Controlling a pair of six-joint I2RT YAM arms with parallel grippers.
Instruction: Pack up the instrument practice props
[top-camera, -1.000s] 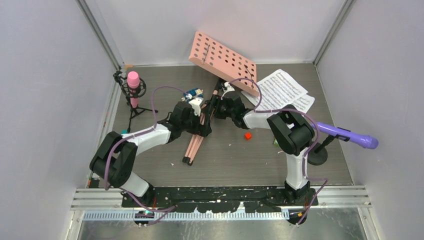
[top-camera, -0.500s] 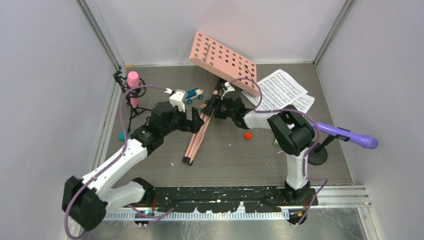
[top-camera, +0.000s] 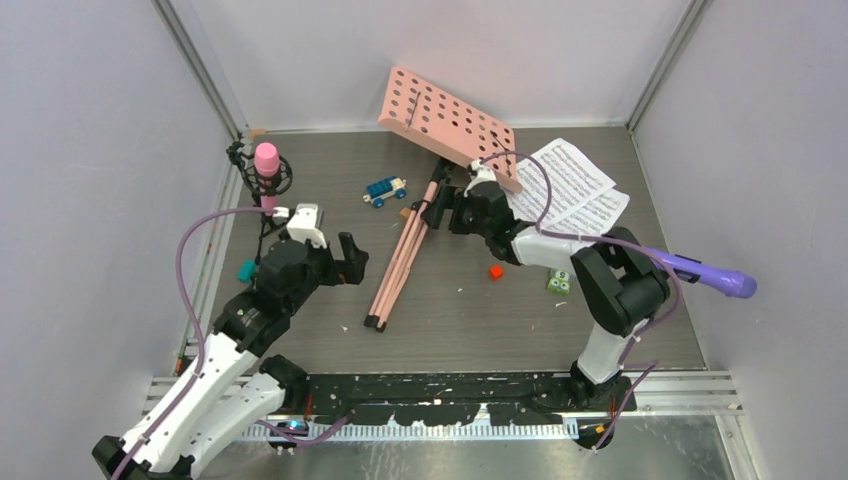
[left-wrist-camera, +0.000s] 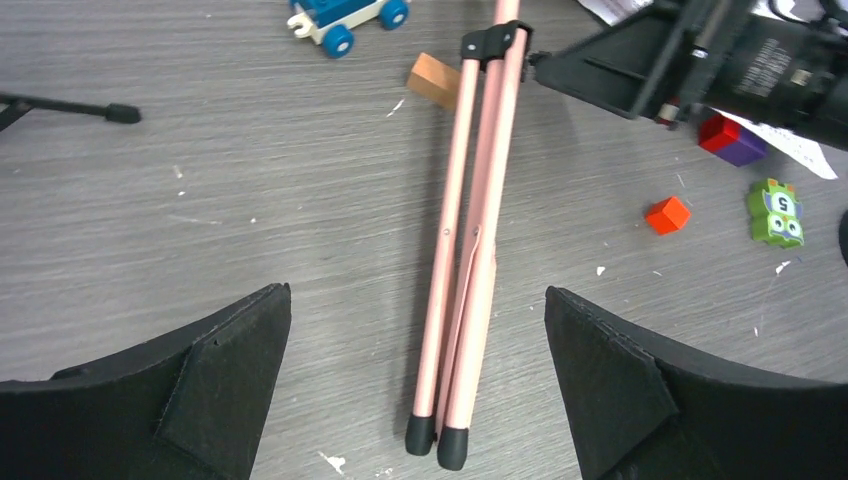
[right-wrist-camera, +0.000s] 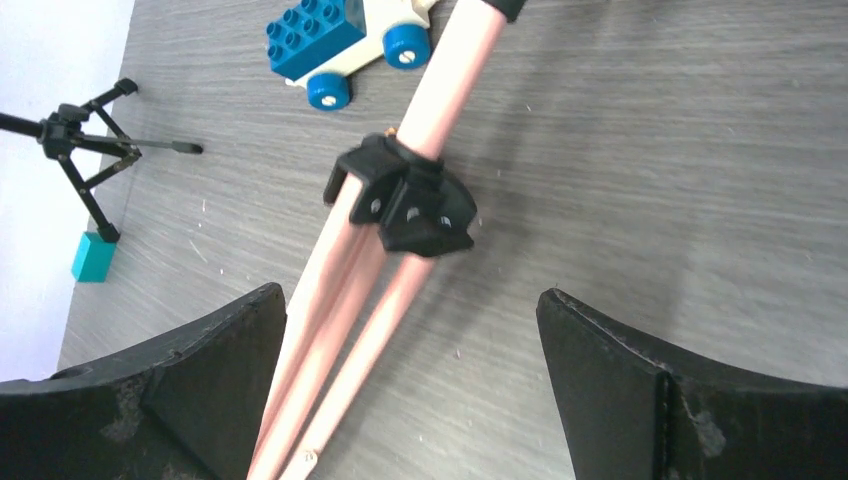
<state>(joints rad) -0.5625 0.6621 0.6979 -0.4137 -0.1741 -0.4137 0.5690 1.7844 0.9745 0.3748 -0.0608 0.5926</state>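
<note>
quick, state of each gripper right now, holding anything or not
left gripper: open, holding nothing.
right gripper: open, holding nothing; the pink tripod legs lie under it, not gripped.

Overhead rear view; wrist cameras close, both over tripod legs (left-wrist-camera: 465, 250)

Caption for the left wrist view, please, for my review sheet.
Open left gripper frames the folded pink tripod legs lying on the grey table, blue toy car beyond.
</note>
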